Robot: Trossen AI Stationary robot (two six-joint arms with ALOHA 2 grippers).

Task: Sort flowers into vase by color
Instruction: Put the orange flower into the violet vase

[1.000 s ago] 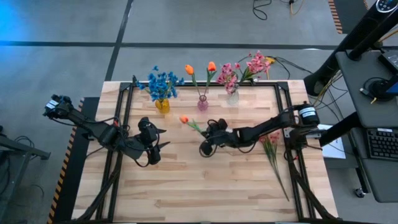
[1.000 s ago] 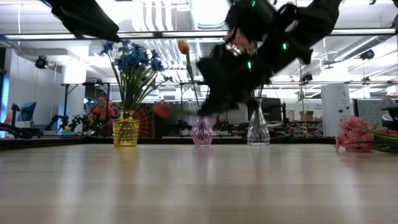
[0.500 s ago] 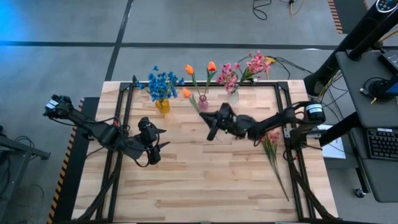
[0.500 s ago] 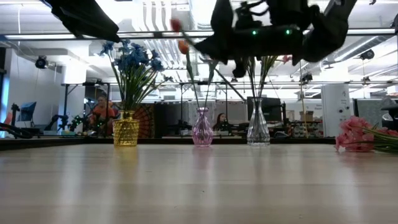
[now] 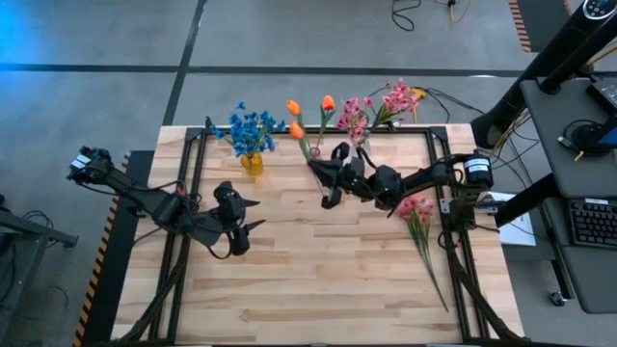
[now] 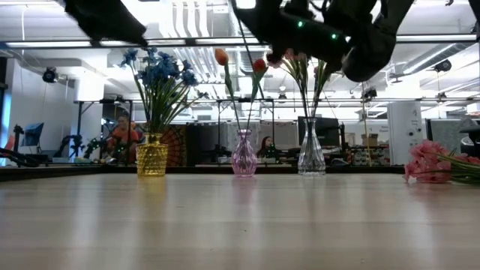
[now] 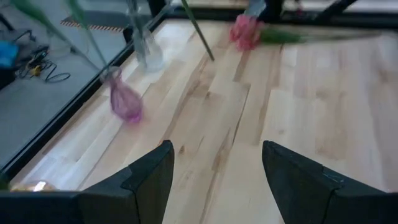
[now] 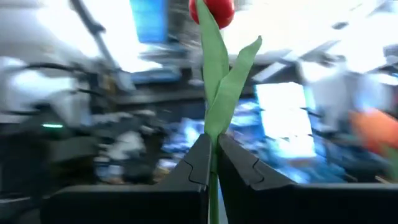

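Left gripper (image 5: pixel 246 224) parked over the counter (image 5: pixel 289 280) at about 8 o'clock from the vases, well apart from them; fingers (image 7: pixel 140 180) spread wide in the left wrist view, nothing between them. An idle arm, judged the farther one from the job.

Along the far edge, left to right: yellow vase (image 5: pixel 252 164) with blue flowers (image 5: pixel 253 127), small pink vase (image 5: pixel 314 160) already carrying two orange tulips (image 5: pixel 293 107), clear vase (image 5: pixel 361 149) with pink blossom sprays (image 5: pixel 390 99).

Right gripper (image 5: pixel 324 173) raised just beside the pink vase, at roughly 4 o'clock from it in the high view. Fingers (image 8: pixel 186 171) pinched shut on the green stem of a third orange tulip (image 5: pixel 297 130), seen in the right wrist view with the stem running straight up from between them. Bud toward 11 o'clock from the gripper, stem's long axis slanting from there back toward 5 o'clock, so not yet upright; cut end hanging free in the air below the gripper in the low view, so not yet inside the neck.

Further right, loose pink blossom sprays (image 5: pixel 417 214) lying flat on the counter at 4 o'clock from the right gripper, blooms toward the vases, stems trailing toward 5 o'clock.

Judged next need: stem tipped nearer vertical and its lower end brought over the pink vase's narrow mouth, at about 12 o'clock from the fingertips.
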